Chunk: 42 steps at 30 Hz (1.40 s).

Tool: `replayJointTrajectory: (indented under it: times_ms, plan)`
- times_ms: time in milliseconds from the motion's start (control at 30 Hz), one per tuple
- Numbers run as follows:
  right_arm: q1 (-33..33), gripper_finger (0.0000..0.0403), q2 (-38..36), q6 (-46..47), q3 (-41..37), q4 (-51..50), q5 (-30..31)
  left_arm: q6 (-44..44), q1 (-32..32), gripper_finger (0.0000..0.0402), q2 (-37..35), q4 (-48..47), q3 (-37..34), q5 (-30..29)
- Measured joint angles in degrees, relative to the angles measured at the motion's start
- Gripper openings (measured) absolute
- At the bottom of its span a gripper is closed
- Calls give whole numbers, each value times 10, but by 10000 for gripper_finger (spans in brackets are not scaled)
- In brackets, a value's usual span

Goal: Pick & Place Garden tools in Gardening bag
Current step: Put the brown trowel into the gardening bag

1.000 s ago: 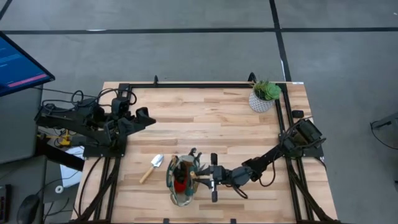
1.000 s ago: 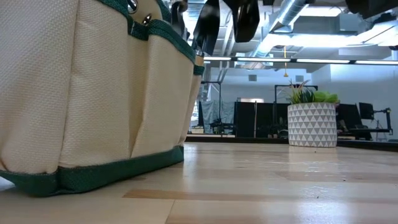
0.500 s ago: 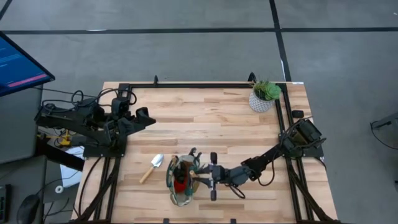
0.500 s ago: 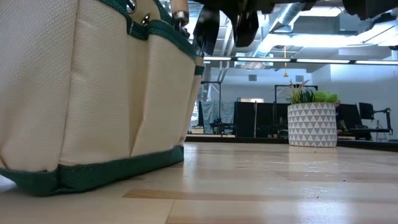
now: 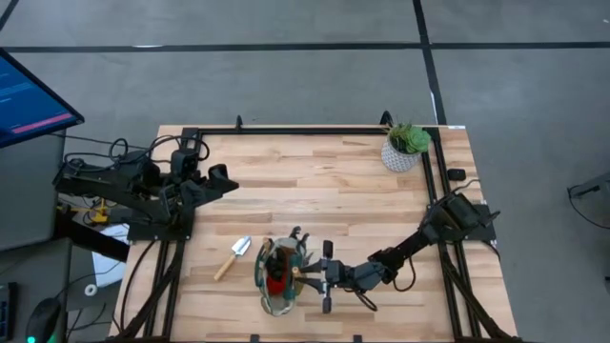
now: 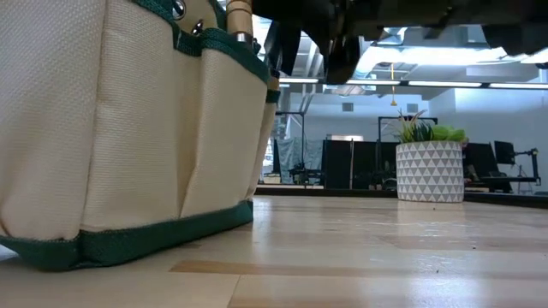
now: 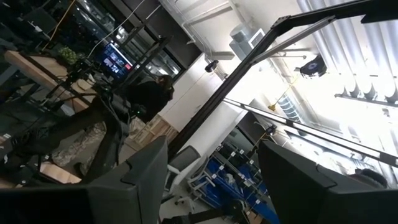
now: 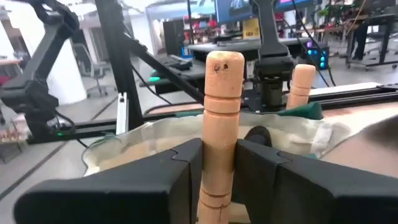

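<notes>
The beige gardening bag (image 5: 276,278) with green trim stands near the table's near edge; it fills the left of the low view (image 6: 128,128). A red item (image 5: 276,283) and another wooden handle (image 8: 302,79) sit in it. My right gripper (image 5: 311,275) is at the bag's right rim, shut on a trowel's pale wooden handle (image 8: 221,93). One more trowel (image 5: 233,255) lies flat on the table left of the bag. My left gripper (image 5: 221,181) waits open at the far left, touching nothing. My right gripper pinches the trowel's wooden handle around its middle (image 8: 219,146) between its two fingers (image 8: 168,168). The fingers come from the table's right side and lie across the handle. The handle stands upright at the bag's rim (image 6: 238,13); its blade end is hidden below, inside the bag.
A green plant in a white patterned pot (image 5: 405,148) stands at the table's far right corner and shows in the low view (image 6: 430,169). Bare wooden tabletop (image 5: 315,191) spreads between the bag and the far edge.
My right gripper has gone down at the bag's right rim with the trowel, which stays upright; the handle now stands lower against the bag's edge. The gripper has stayed shut on it.
</notes>
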Motion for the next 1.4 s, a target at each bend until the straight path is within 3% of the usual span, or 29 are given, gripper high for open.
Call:
replayJointTrajectory:
  times_ms: [367, 767, 967, 1400]
  plan:
    - [1, 90, 9, -22, 0, -8, 5, 0, 0, 218, 0, 2, 0, 0]
    - [3, 199, -26, -75, 2, -45, -1, 0, 0, 218, 0, 2, 0, 0]
    - [15, 239, -104, -101, 2, -91, 3, -11, 0, 218, 0, 1, 0, 3]
    - [50, 239, -356, -50, 2, -386, 85, -161, -4, 218, 2, -159, 0, 118]
